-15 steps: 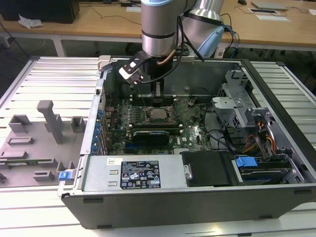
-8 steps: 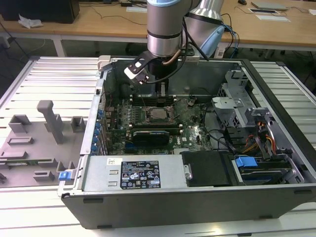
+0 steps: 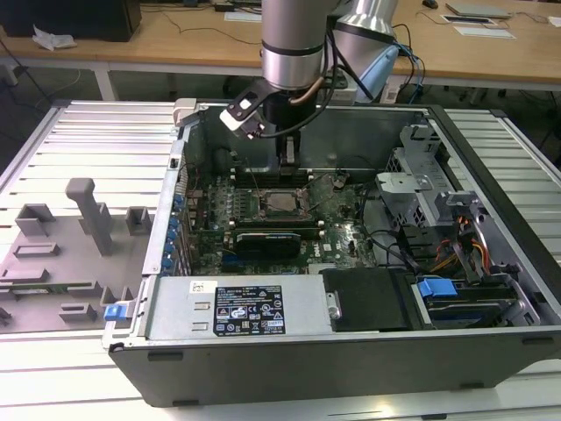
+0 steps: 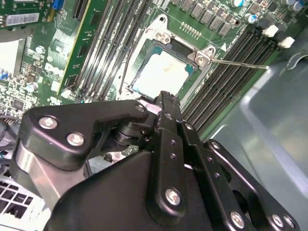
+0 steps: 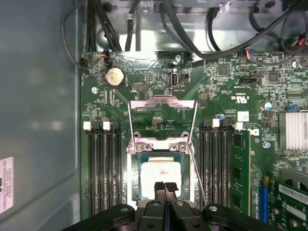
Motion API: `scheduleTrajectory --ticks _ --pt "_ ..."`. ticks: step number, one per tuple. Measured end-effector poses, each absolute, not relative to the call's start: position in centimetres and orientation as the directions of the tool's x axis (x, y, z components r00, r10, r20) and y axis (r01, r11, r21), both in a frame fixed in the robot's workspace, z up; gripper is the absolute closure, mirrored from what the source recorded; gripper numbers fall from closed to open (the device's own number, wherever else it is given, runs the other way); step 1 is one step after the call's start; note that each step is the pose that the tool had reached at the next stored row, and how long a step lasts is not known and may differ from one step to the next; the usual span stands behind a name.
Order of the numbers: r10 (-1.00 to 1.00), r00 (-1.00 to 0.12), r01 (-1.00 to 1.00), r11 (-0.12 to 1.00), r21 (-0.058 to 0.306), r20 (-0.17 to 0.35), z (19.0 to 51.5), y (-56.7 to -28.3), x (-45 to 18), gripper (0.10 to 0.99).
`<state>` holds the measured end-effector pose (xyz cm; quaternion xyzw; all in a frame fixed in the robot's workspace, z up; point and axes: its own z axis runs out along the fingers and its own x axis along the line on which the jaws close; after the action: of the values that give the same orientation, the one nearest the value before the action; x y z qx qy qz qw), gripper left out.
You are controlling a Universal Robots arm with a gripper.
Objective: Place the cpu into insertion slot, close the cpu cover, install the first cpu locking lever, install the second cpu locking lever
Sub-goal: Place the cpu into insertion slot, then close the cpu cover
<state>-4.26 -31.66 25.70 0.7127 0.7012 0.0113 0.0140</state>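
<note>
In the exterior view, an open desktop computer case lies on its side on a ribbed metal table. Grey plastic fixtures stand on the table to the exterior view's left. Inside the case, a green motherboard covers the floor, and a labelled silver power supply and a tangle of drive cables crowd the near side. The arm reaches down from above, its black gripper hanging just over the cpu, a flat square with a dull metal top. In the second wrist view, the gripper's chunky black linkage hides much of the board. Beyond its tips the pale cpu top shows, with long black memory slots on both sides and a thin wire locking lever jutting out over one bank. In the first wrist view, the two fingers are pressed together, gripping nothing, just above the cpu. The cpu sits inside the black rim of the insertion slot. The cpu cover, a thin silver frame with a square window, stands open beyond the socket. A round coin battery lies farther off.
</note>
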Motion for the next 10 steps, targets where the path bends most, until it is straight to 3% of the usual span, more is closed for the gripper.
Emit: scheduleTrajectory --ticks 10 --pt "1.0 0.016 0.999 -0.016 0.036 -0.003 25.78 -31.66 -4.26 0.98"
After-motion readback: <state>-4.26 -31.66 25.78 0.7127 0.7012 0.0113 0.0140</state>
